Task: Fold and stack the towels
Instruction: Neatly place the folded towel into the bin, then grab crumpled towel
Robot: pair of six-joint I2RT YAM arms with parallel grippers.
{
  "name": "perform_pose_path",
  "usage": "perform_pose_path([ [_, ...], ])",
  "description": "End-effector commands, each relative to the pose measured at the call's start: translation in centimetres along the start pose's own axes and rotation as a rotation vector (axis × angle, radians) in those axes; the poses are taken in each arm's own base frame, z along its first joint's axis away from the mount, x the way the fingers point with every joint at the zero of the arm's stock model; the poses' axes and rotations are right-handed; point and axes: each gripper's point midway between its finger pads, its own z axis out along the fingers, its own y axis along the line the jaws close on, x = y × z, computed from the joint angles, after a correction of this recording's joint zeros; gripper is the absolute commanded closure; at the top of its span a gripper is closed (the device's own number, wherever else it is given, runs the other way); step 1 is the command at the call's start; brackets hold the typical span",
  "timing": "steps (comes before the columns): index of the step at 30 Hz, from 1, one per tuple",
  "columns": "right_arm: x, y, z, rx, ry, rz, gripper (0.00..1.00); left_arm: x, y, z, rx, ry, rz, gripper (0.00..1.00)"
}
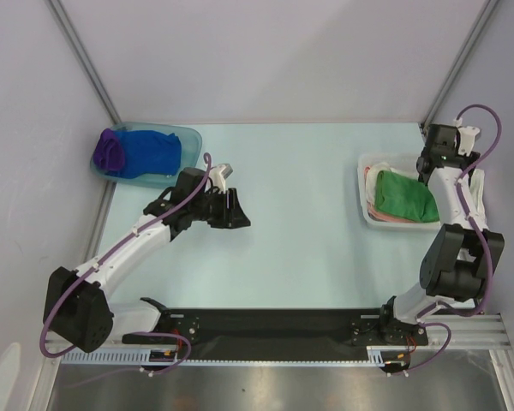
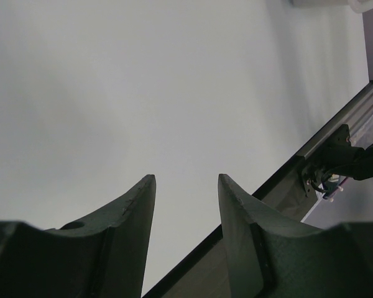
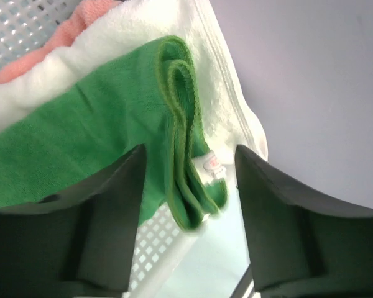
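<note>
A folded green towel (image 1: pixel 404 197) lies in the white basket (image 1: pixel 366 182) at the right, on top of a white cloth (image 3: pixel 130 28) and a pink one (image 3: pixel 81 18). My right gripper (image 1: pixel 426 171) hangs over the basket's far right side. In the right wrist view it (image 3: pixel 189 155) is open, and the green towel's (image 3: pixel 81 143) folded edge lies between the fingers, clear of both. The blue towel (image 1: pixel 154 152) and the purple towel (image 1: pixel 110 150) sit bunched in the teal tub (image 1: pixel 187 137) at the far left. My left gripper (image 1: pixel 236 210) is open above the table, with nothing between its fingers (image 2: pixel 140 205).
The basket's slotted wall (image 3: pixel 18 25) shows in the right wrist view. A black rail (image 1: pixel 283 330) with both arm bases runs along the near edge, and the left wrist view shows part of this rail (image 2: pixel 336 133). Grey walls close in the table on three sides.
</note>
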Motion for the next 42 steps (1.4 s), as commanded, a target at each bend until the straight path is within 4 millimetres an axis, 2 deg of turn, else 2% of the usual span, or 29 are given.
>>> perform_pose_path([
  [1, -1.4, 0.2, -0.5, -0.017, -0.002, 0.06, 0.34, -0.7, -0.5, -0.3, 0.029, -0.027, 0.028, 0.5],
  [3, -2.2, 0.3, -1.3, -0.052, -0.009, 0.093, 0.12, -0.9, -0.4, -0.3, 0.024, -0.033, 0.028, 0.49],
  [6, -3.6, 0.9, -3.0, -0.144, -0.019, 0.147, 0.0, -1.3, 0.0, -0.4, 0.003, -0.05, 0.027, 0.48],
  [9, -4.8, 3.3, -6.2, -0.287, -0.047, 0.186, 0.0, -2.0, 0.5, -0.5, -0.026, -0.075, 0.02, 0.47],
  [12, -5.1, 7.5, -10.3, -0.474, -0.084, 0.19, 0.0, -3.1, 0.9, -1.0, -0.058, -0.106, 0.008, 0.46],
  [15, -4.0, 11.6, -15.1, -0.678, -0.105, 0.204, 0.0, -4.6, 1.4, -1.6, -0.11, -0.15, 0.001, 0.46],
  [16, -2.6, 13.4, -16.7, -0.751, -0.087, 0.193, 0.0, -5.3, 2.2, -1.8, -0.161, -0.179, -0.011, 0.46],
  [18, -2.4, 15.5, -19.3, -0.868, -0.117, 0.182, 0.0, -6.9, 3.0, -2.5, -0.213, -0.23, -0.042, 0.46],
  [19, -1.8, 16.1, -20.0, -0.892, -0.119, 0.168, 0.0, -8.1, 4.8, -3.2, -0.294, -0.279, -0.072, 0.45],
  [20, -1.4, 17.1, -21.6, -0.932, -0.125, 0.152, 0.0, -9.7, 5.2, -3.9, -0.323, -0.322, -0.104, 0.45],
  [21, -1.0, 17.7, -22.3, -0.958, -0.119, 0.141, 0.0, -10.4, 6.5, -3.9, -0.37, -0.336, -0.142, 0.45],
  [22, -0.5, 18.3, -23.1, -0.985, -0.116, 0.131, 0.0, -11.6, 8.2, -4.7, -0.421, -0.372, -0.187, 0.45],
  [23, 0.4, 19.6, -25.0, -1.045, -0.121, 0.106, 0.0, -13.7, 9.8, -6.1, -0.508, -0.455, -0.223, 0.45],
  [24, 1.0, 20.4, -26.0, -1.085, -0.115, 0.092, 0.0, -14.4, 11.5, -6.1, -0.568, -0.469, -0.259, 0.44],
  [25, 1.6, 21.1, -27.1, -1.116, -0.116, 0.075, 0.01, -15.2, 13.4, -6.9, -0.625, -0.503, -0.297, 0.44],
  [26, 2.2, 21.9, -27.7, -1.134, -0.117, 0.056, 0.0, -17.2, 14.9, -8.6, -0.715, -0.584, -0.314, 0.44],
  [27, 3.4, 22.7, -29.0, -1.162, -0.113, 0.018, 0.0, -17.7, 16.3, -9.0, -0.772, -0.603, -0.336, 0.43],
  [28, 3.9, 23.2, -29.4, -1.176, -0.105, 0.005, 0.0, -17.8, 19.3, -8.9, -0.84, -0.591, -0.385, 0.42],
  [29, 4.6, 23.7, -29.9, -1.193, -0.093, -0.014, 0.01, -17.9, 20.9, -8.7, -0.869, -0.578, -0.419, 0.43],
  [30, 5.9, 24.4, -30.8, -1.217, -0.081, -0.049, 0.0, -19.4, 22.0, -9.8, -0.912, -0.617, -0.442, 0.43],
  [31, 6.4, 24.7, -31.0, -1.225, -0.077, -0.064, 0.0, -19.8, 23.8, -10.4, -0.953, -0.628, -0.475, 0.43],
  [32, 6.7, 25.0, -31.5, -1.237, -0.076, -0.072, 0.0, -20.5, 25.7, -9.4, -0.974, -0.61, -0.49, 0.43],
  [34, 7.6, 25.3, -32.1, -1.264, -0.06, -0.083, 0.0, -21.0, 28.5, -9.0, -1.032, -0.595, -0.521, 0.43],
  [35, 7.7, 25.6, -32.3, -1.277, -0.061, -0.075, 0.0, -21.6, 30.1, -7.7, -1.053, -0.567, -0.529, 0.43],
  [37, 7.9, 25.8, -32.8, -1.306, -0.053, -0.077, 0.0, -21.8, 32.2, -6.4, -1.104, -0.533, -0.543, 0.43],
  [39, 7.9, 25.9, -32.8, -1.305, -0.05, -0.082, 0.0, -22.1, 34.4, -4.2, -1.129, -0.499, -0.564, 0.42],
  [40, 7.9, 25.8, -32.9, -1.308, -0.054, -0.083, 0.0, -22.2, 36.2, -4.9, -1.147, -0.504, -0.598, 0.43],
  [41, 7.9, 25.8, -32.8, -1.307, -0.055, -0.083, 0.0, -23.0, 36.6, -4.8, -1.15, -0.509, -0.618, 0.43],
  [42, 7.9, 25.7, -32.9, -1.31, -0.054, -0.082, 0.0, -21.9, 38.3, -3.5, -1.176, -0.468, -0.634, 0.43],
])
